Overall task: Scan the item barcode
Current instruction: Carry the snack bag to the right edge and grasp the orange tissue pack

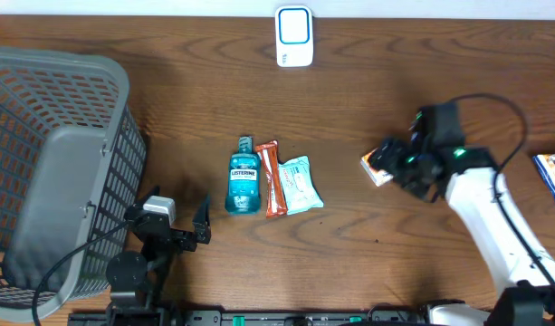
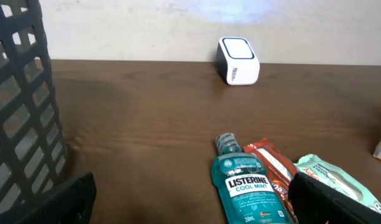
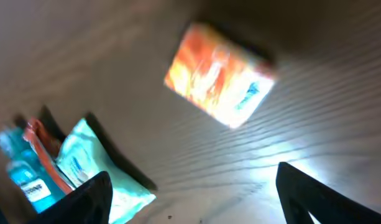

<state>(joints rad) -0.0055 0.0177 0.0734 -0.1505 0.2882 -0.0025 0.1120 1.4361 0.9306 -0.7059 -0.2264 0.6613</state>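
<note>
The right fingers (image 3: 84,199) are spread apart and empty, just short of the small orange box (image 3: 220,73). It lies flat on the bench (image 1: 368,81), its long axis slanting from upper left to lower right in the wrist view. The left fingers (image 2: 339,202) gape wide, holding nothing.

I see the small orange-and-white box (image 1: 377,167) lying askew on the table (image 1: 368,91), right of the middle and blurred in my wrist view. The white scanner (image 1: 294,36), its face rimmed in blue, stands at the far edge, well apart from the box.
</note>
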